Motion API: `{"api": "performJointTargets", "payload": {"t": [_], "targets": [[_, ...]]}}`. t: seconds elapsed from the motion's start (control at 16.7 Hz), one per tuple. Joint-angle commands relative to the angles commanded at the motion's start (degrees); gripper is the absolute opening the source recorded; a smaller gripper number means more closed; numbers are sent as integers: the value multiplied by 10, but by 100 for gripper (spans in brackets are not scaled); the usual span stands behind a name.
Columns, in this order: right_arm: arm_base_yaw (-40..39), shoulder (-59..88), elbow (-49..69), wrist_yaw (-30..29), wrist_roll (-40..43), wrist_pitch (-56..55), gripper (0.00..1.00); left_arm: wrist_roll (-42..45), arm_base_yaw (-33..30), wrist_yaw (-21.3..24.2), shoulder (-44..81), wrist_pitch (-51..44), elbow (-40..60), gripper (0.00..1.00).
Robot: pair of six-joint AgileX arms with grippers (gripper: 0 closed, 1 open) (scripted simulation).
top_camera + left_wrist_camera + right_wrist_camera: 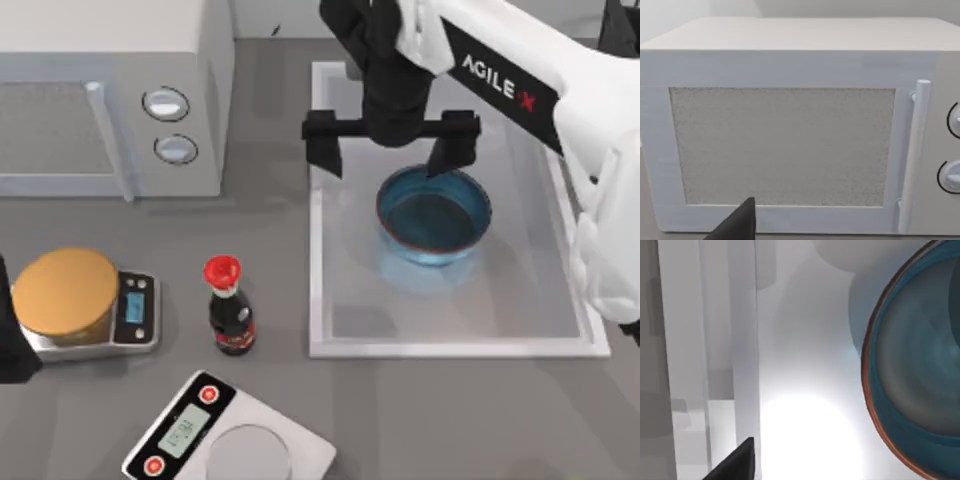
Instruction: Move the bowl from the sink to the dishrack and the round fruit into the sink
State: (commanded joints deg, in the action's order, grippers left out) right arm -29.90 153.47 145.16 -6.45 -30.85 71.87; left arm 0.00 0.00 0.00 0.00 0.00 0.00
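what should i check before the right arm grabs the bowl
1. Bowl in the sink, upright: ok.
2. Right claw open wide: ok.
3. Claw centred over the bowl: not ok; one finger is above the far rim, the other stands over the sink's left rim.
4. Claw low enough to grip: cannot tell.
5. Bottle and scales stand outside the sink, out of the way: ok.
6. Left arm parked at the table's left edge: ok.

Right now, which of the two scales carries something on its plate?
The scale at the table's left edge: an orange-gold disc covers it. The near white scale is bare.
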Motion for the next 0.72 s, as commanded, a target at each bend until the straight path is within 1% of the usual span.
{"api": "performJointTargets", "payload": {"t": [0.24,0.54,0.72], "targets": [[3,8,-2,0,2,-9,100,0,0,0,0,0,0,100],[9,88,-12,0,9,-104,100,0,0,0,0,0,0,100],[11,105,-15,0,10,-121,100,0,0,0,0,0,0,100]]}}
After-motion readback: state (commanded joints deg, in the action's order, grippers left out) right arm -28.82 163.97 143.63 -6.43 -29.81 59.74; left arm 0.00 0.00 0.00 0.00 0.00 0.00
